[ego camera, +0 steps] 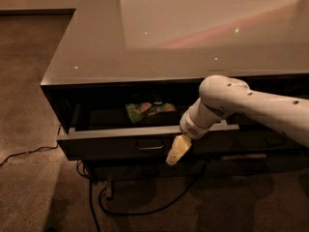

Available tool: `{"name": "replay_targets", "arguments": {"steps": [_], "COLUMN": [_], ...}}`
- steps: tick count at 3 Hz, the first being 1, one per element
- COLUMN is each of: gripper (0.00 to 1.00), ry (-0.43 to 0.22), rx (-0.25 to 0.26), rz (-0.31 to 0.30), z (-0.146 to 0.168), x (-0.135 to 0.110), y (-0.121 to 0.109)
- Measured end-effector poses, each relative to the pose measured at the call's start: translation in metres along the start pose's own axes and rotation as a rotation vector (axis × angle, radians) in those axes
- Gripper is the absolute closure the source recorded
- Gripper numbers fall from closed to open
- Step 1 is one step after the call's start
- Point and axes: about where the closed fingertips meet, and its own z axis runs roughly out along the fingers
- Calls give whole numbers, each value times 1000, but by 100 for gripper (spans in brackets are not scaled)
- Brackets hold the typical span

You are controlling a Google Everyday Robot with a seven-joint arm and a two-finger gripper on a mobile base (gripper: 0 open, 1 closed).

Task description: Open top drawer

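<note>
The top drawer [106, 144] of the dark cabinet stands partly pulled out, its front well clear of the cabinet face. A small metal pull [149, 145] sits at the centre of the front. My gripper [175, 152] hangs in front of the drawer front, pointing down and left. It is just right of the pull and apart from it. The white arm [241, 105] reaches in from the right and hides part of the drawer's right half.
A green packet [144, 109] lies inside the open drawer. The glossy cabinet top [145, 37] overhangs above. A lower drawer front [241, 157] shows under the arm. Black cables [125, 207] trail on the carpet below the cabinet and off to the left.
</note>
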Motion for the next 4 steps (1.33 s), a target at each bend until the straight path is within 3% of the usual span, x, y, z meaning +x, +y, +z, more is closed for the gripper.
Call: {"name": "replay_targets", "arguments": {"steps": [2, 4], "gripper": [0, 0], "ry": [-81, -35], "rx": [10, 54], "rz": [-63, -77], "z": [-5, -11], "x": [-26, 0], "y": [0, 11]}}
